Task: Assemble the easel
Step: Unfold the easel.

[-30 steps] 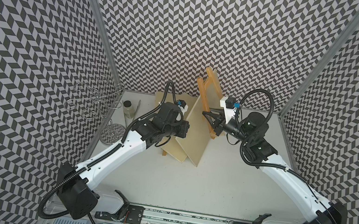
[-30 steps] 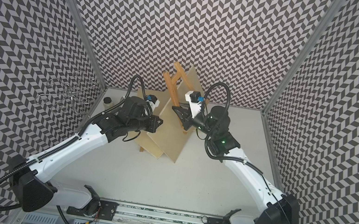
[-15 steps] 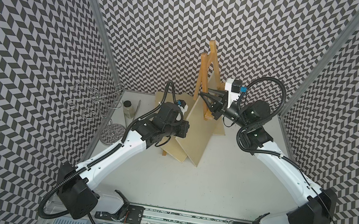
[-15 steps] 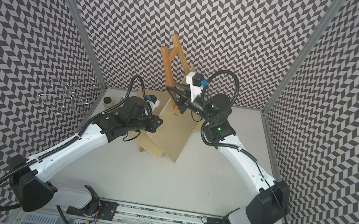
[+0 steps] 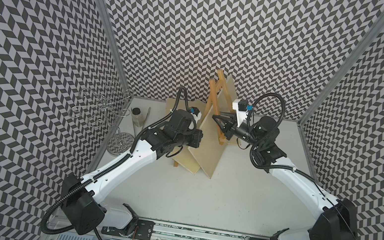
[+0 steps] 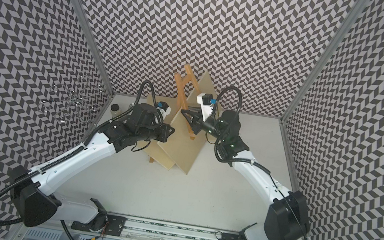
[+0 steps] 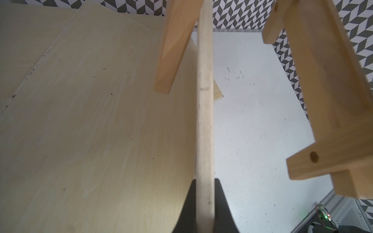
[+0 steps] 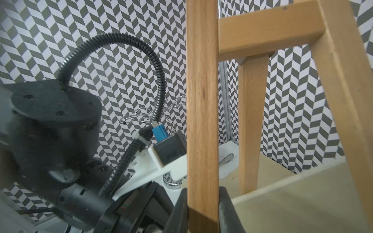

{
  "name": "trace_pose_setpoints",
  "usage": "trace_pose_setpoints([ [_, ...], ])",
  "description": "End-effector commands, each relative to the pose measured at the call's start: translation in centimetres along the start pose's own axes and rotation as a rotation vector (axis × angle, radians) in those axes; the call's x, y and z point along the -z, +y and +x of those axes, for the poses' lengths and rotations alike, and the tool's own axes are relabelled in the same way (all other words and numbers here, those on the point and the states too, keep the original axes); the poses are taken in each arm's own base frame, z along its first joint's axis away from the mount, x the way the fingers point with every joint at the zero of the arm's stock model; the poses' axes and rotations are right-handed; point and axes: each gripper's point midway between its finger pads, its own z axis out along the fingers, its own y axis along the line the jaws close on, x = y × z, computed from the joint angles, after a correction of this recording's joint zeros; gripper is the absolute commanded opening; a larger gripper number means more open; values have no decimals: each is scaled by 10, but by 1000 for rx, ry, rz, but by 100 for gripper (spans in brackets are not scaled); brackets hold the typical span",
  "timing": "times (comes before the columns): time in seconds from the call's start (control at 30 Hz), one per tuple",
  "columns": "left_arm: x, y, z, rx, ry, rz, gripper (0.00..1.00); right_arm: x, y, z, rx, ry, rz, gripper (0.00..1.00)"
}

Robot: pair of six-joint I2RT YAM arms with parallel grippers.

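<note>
Both top views: white bench (image 5: 198,205) inside chevron walls (image 5: 199,35); jar (image 5: 137,114), contents unclear. Left tool (image 7: 204,201) clamps a board (image 7: 204,100); right tool (image 8: 202,201) grips the easel (image 8: 201,100).

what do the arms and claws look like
The left arm and right arm have white shells with black joints and bases. Black ribbed cables loop to white camera mounts with blue plugs. The left claw and right claw have matte black tapered fingers.
</note>
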Motion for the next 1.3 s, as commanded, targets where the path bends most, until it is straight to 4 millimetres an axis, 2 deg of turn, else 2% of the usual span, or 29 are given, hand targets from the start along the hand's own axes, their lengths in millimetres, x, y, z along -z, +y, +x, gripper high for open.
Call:
trace_pose_setpoints([
  [0.0, 7, 1, -46, -88, -173, -48, 0, 36, 10, -62, 152, -165, 41, 0],
  [0.33, 10, 6, -49, -78, -175, -76, 0, 66, 2, -26, 113, -82, 152, 0],
  [0.5, 12, 6, -52, -79, -179, -78, 0, 81, -4, -19, 111, -70, 204, 0],
  [0.67, 11, 7, -53, -90, -179, -86, 0, 84, -2, -17, 112, -60, 205, 0],
  [0.73, 11, 7, -53, -92, -178, -89, 0, 86, 1, -28, 109, -96, 199, 0],
  [0.83, 11, 7, -52, -93, -176, -91, 0, 87, 5, -54, 122, -168, 189, 0],
  [0.97, 10, 5, -49, -93, -166, -82, 0, 91, 8, -100, 187, -274, 216, 0],
  [1.1, 7, 4, -46, -90, -152, -71, 0, 104, 4, -143, 263, -366, 297, 0],
  [1.17, 5, 4, -46, -89, -151, -70, 0, 113, -5, -157, 287, -393, 376, 0],
  [1.27, 6, 3, -48, -89, -154, -70, 0, 130, -39, -160, 277, -401, 600, 0],
])
